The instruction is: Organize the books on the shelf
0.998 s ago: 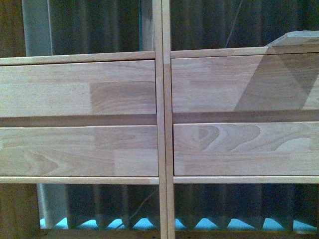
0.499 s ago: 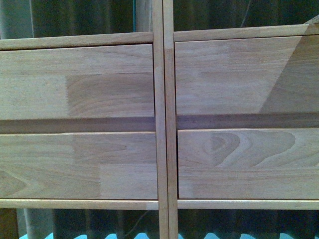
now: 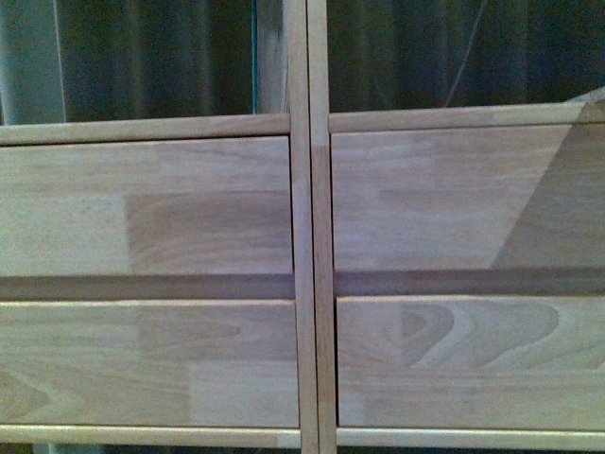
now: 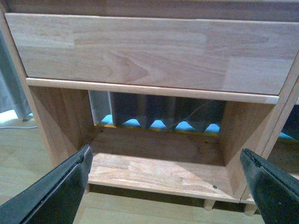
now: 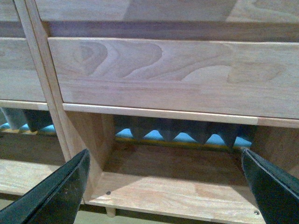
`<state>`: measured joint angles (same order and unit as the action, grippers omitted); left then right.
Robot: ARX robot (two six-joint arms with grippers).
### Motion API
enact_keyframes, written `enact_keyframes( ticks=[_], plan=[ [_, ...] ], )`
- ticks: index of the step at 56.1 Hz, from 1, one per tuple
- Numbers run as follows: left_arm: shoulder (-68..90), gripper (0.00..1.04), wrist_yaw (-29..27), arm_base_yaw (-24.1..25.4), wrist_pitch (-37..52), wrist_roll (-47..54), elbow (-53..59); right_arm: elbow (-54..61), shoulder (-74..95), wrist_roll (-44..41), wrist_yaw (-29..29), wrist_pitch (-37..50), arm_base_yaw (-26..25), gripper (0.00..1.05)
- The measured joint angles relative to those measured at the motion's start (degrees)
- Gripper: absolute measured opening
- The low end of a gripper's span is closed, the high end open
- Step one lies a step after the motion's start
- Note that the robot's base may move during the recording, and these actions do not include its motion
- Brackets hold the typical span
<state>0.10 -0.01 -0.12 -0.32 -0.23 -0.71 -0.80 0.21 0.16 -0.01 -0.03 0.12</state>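
The light-wood shelf (image 3: 208,203) fills the front view with four plain drawer fronts and its double central upright (image 3: 308,227). A pale corner (image 3: 592,95) lies flat in the upper right compartment; I cannot tell whether it is the paperback. A thin teal edge (image 3: 253,57) stands by the upright in the upper left compartment. No book shows clearly. My left gripper (image 4: 164,153) is open before the bottom left compartment (image 4: 154,170). My right gripper (image 5: 166,155) is open before the bottom right compartment (image 5: 177,186). Both hold nothing.
Dark pleated curtain (image 3: 416,52) hangs behind the open compartments, with a blue strip (image 5: 154,136) low behind the bottom ones. Pale wood floor (image 4: 18,163) lies in front of the shelf's short legs (image 4: 209,204).
The front view came closer to the drawer fronts, then shifted up. The bottom compartments have dropped out of it and more of the upper compartments shows.
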Motion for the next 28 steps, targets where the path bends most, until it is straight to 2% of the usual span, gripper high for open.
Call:
enact_keyframes(
  ticks=[28],
  plan=[
    [0.0,0.97,0.0,0.0,0.0,0.0,0.0,0.0,0.0,0.0,0.0,0.0,0.0,0.98]
  ],
)
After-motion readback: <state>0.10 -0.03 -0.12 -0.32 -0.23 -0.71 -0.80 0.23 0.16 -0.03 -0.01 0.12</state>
